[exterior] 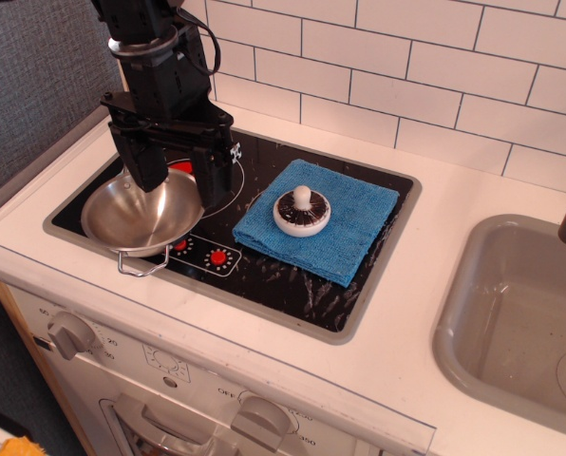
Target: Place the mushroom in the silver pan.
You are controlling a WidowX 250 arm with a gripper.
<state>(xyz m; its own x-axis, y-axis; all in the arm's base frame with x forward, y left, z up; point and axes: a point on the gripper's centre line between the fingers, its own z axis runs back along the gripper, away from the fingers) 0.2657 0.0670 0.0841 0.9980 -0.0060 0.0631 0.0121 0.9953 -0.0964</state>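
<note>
White subway tiles are running along the wall behind a toy kitchen counter (454,204), and a black stovetop (292,285) is sitting sunk into that white surface. On the stovetop's right half a blue cloth (345,228) is lying flat, and the mushroom (302,211) is resting on it, gills up, with its short white stem pointing upward. On the left half the silver pan (131,217) is sitting, one wire handle sticking out toward the front edge. The gripper (176,180) is hanging over the pan's back rim, its two black fingers (214,176) standing well apart and holding nothing; the left one is dipping toward the pan's inside and the right one is standing just beside the rim. Pan and mushroom are lying apart, with bare stovetop between them. Off to the right a grey sink (459,313) is showing, partly cut by the frame.
</note>
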